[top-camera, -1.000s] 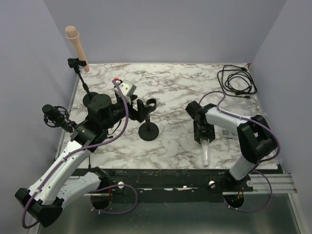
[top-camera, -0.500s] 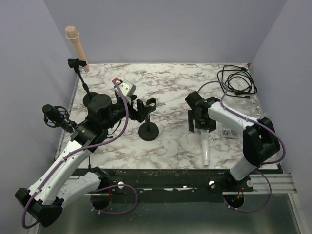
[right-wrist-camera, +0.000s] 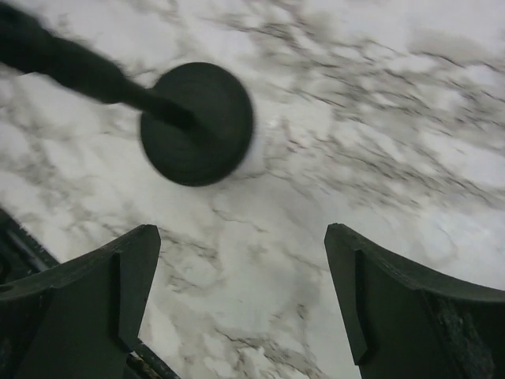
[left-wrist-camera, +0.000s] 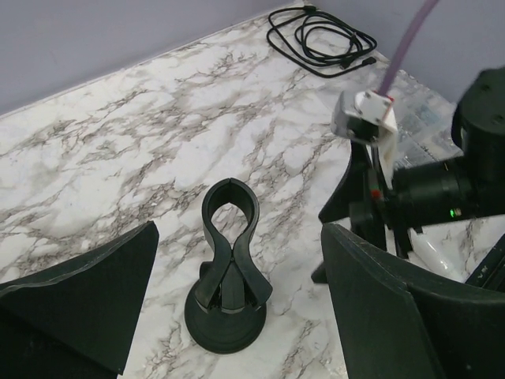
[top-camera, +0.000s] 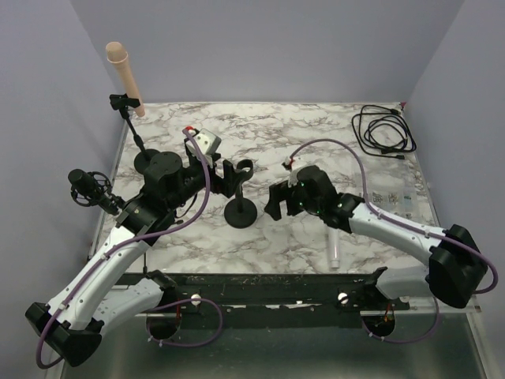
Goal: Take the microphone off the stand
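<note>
Evidently not yet complete: stand [left-wrist-camera: 229,284] empty, microphone [top-camera: 334,248] lying on tabletop [top-camera: 276,134]. Left claw [left-wrist-camera: 238,229] and right claw [right-wrist-camera: 241,233] gape wide, holding nothing; more work remains.

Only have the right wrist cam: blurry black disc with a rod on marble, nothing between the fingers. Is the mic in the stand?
Observer: No. The stand has an empty clip, and the left wrist view shows it clearly.
Operator: Where's the mic then?
Observer: The white microphone lies flat on the table, right of the stand and near the front edge.
</note>
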Action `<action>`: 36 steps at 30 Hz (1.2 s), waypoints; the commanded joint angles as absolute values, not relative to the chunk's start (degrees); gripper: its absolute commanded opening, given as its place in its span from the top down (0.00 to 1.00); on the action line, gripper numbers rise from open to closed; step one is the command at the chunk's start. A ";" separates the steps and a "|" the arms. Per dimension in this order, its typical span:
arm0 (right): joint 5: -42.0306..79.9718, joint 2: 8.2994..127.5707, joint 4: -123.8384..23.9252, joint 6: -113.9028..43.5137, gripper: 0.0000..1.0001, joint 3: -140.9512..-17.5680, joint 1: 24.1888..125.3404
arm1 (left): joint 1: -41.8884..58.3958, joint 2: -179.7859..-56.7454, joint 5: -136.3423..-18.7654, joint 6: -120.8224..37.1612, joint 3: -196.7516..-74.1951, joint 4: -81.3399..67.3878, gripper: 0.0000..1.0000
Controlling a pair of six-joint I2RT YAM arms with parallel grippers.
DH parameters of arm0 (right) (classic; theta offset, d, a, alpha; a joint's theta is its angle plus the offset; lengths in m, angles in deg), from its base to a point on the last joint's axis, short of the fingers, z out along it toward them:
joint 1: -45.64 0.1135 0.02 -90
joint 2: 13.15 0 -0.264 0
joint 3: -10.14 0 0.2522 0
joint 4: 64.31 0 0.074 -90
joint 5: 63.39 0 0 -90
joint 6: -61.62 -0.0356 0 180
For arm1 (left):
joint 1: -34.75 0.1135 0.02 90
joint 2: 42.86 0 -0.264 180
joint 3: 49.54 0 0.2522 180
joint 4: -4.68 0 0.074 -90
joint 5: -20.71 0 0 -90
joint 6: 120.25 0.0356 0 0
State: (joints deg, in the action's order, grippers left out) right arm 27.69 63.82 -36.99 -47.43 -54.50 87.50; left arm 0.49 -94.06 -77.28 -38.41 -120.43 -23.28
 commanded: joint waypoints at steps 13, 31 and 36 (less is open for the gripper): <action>22.80 79.49 -104.93 -39.80 0.12 -40.84 98.35 | 0.06 -85.89 -69.73 -40.11 -112.72 -13.82 0.06; 32.25 90.44 -111.82 -37.84 0.49 -46.02 98.84 | 0.06 -83.42 -67.60 -39.39 -111.82 -12.90 0.07; 32.03 92.03 -110.55 -37.98 0.75 -48.27 98.81 | -0.04 -82.54 -65.98 -39.83 -111.56 -12.86 0.06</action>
